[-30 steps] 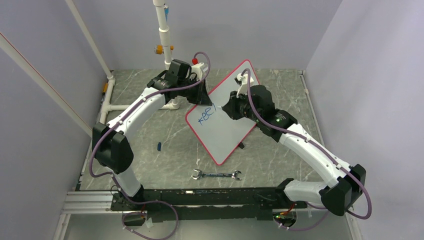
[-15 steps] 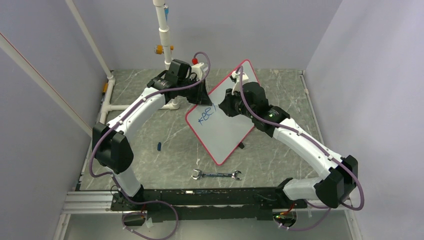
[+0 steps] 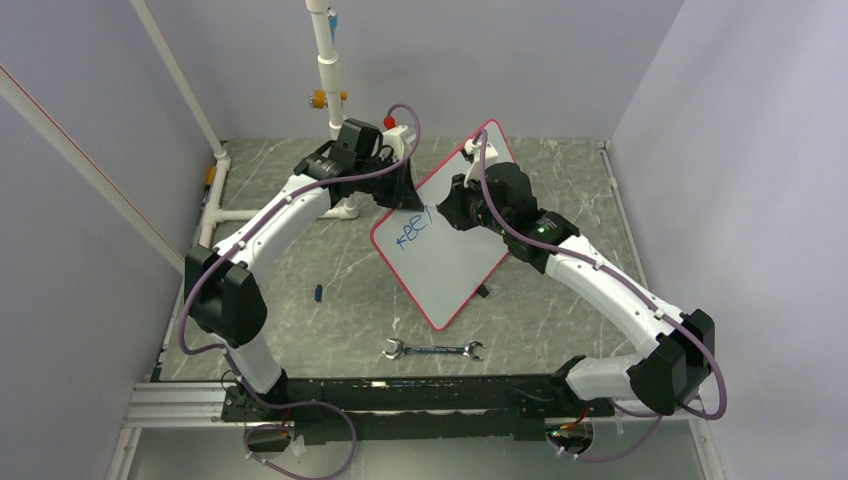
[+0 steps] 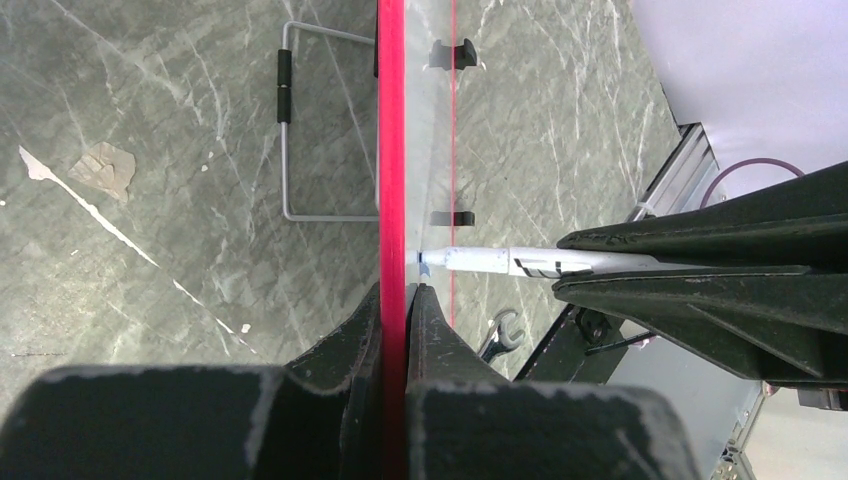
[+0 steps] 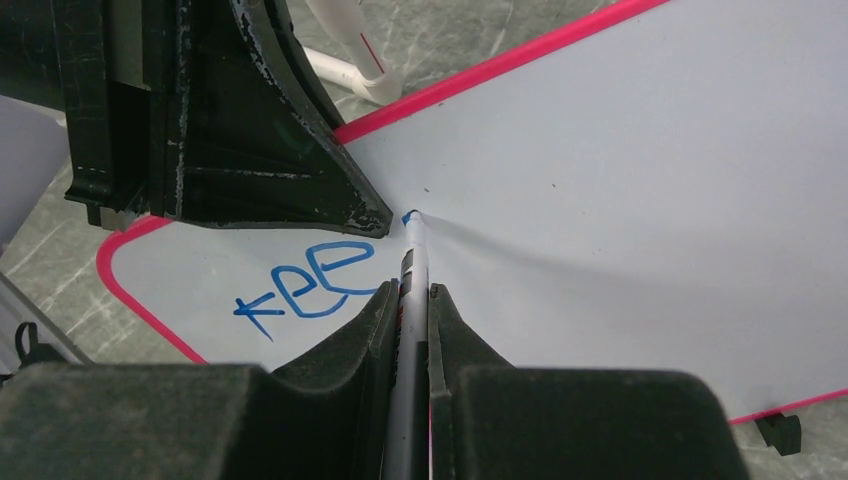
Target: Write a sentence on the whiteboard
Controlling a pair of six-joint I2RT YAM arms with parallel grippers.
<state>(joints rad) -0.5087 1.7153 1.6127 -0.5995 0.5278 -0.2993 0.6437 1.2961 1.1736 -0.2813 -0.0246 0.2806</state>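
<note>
The whiteboard [image 3: 455, 255], white with a red-pink rim, stands tilted on the table. My left gripper [image 3: 405, 197] is shut on its upper left rim [image 4: 392, 150], with the jaws on either side of the red edge [image 4: 395, 300]. My right gripper [image 3: 450, 212] is shut on a white marker [image 5: 415, 262] whose blue tip [image 5: 409, 217] touches the board just right of the left gripper's finger [image 5: 300, 170]. The sentence [image 5: 305, 290] reads "kee" in blue, and also shows in the top view [image 3: 410, 234]. The marker [image 4: 480, 260] meets the board face in the left wrist view.
A wrench [image 3: 432, 350] lies on the marble tabletop in front of the board. A small blue cap [image 3: 319, 292] lies to the left. A white pipe frame [image 3: 328, 70] stands at the back. A wire stand [image 4: 285, 140] lies behind the board.
My right gripper has shifted slightly left and farther back along the board with the marker. The left gripper and the board have not moved.
</note>
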